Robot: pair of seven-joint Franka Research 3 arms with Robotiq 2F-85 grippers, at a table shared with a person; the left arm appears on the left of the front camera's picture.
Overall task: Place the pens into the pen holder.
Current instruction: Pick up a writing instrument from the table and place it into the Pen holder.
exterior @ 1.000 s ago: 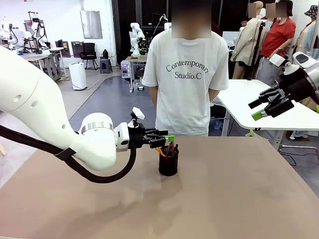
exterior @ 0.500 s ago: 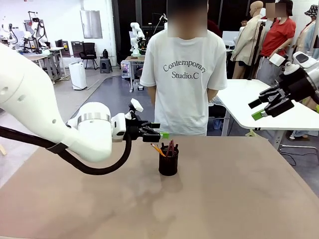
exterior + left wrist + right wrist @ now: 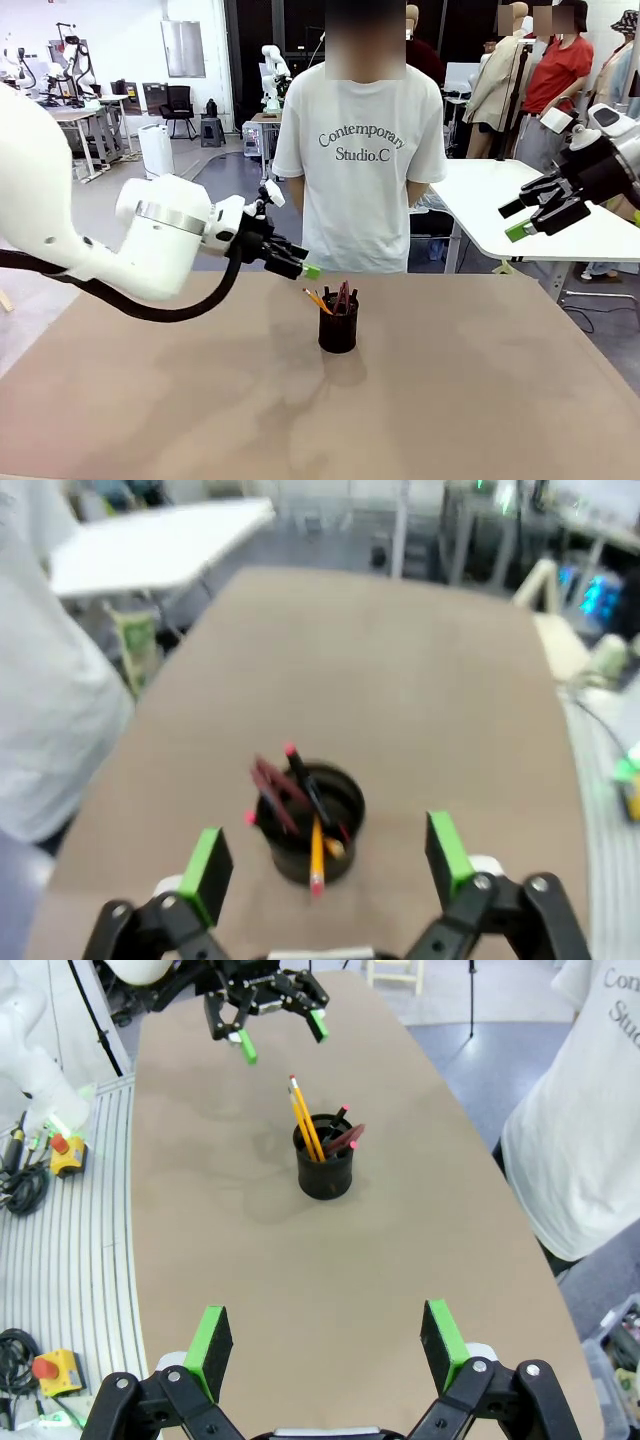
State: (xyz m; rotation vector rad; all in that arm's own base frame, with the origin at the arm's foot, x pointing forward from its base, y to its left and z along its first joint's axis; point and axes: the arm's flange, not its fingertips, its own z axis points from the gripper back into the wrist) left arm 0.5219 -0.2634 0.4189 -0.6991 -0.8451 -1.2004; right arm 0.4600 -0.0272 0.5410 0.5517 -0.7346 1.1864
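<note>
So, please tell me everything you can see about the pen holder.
The pen holder is a small black round cup standing upright on the brown table, in front of the person. It holds two yellow-orange pencils, a black pen with a red tip and a dark-red pen, all leaning on its rim. No gripper touches it.

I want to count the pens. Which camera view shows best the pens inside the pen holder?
The right wrist view: it is sharp and looks down on the pens standing in the pen holder. The left wrist view is closer, between the open fingers, but blurred. The front view shows their tops above the rim, small.
</note>
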